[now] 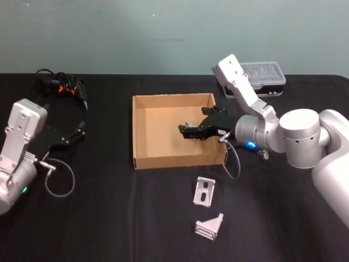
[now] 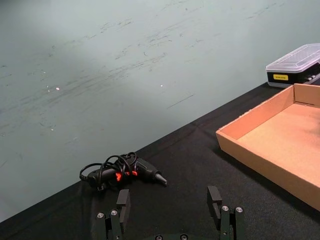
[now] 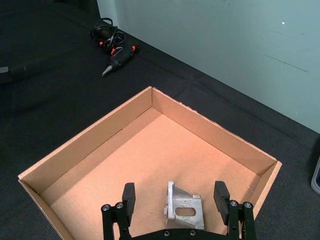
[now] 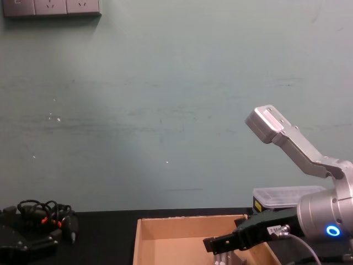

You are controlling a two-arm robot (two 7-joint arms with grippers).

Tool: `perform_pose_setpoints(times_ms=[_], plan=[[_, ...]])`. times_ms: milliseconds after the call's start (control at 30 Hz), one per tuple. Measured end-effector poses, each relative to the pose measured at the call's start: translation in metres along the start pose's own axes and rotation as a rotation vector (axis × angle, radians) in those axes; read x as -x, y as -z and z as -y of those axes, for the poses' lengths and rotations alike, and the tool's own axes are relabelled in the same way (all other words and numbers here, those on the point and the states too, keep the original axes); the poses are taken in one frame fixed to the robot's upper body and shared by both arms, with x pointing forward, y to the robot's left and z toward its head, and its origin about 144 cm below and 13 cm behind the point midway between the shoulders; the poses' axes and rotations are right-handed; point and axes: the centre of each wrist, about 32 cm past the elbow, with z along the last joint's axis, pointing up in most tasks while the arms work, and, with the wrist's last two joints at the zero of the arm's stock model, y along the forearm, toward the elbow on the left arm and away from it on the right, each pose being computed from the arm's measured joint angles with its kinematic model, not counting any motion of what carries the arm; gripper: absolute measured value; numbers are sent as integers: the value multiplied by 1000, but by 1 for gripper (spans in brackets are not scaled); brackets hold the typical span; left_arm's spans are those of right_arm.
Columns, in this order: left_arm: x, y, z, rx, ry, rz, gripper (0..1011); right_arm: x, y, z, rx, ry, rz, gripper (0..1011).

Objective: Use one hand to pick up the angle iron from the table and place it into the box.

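The box (image 1: 143, 131) stands mid-table (image 1: 109, 218). Inside it, near its right wall, an angle iron (image 3: 184, 213) seems to lie on the floor, under the right gripper (image 1: 184, 131). Before the box, on the table, lies a second angle iron (image 1: 204, 192), and a third angle iron (image 1: 210, 226) nearer still. A plastic case (image 1: 264, 76) is behind the box to the right, and a corded tool (image 1: 68, 88) at the back left. The left gripper (image 2: 168, 194) is well left of the box.

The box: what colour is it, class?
The box is tan brown, best seen in the right wrist view.
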Motion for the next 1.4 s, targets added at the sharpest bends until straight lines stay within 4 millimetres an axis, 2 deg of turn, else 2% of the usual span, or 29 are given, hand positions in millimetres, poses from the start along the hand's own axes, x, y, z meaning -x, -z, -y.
perform_pose_setpoints(times_ms=[267, 700, 1067, 1267, 1400], plan=[[0, 0, 0, 0, 0, 0, 1011, 3, -3, 7, -45, -25, -10, 1003], [0, 0, 0, 0, 0, 0, 1011, 31, -4, 62, -84, -140, -39, 1003], [0, 0, 0, 0, 0, 0, 1011, 49, 7, 106, 9, -218, -103, 1003], [0, 0, 0, 0, 0, 0, 1011, 48, 13, 117, 86, -228, -117, 1003], [0, 0, 0, 0, 0, 0, 1011, 47, 15, 117, 140, -237, -105, 1003]])
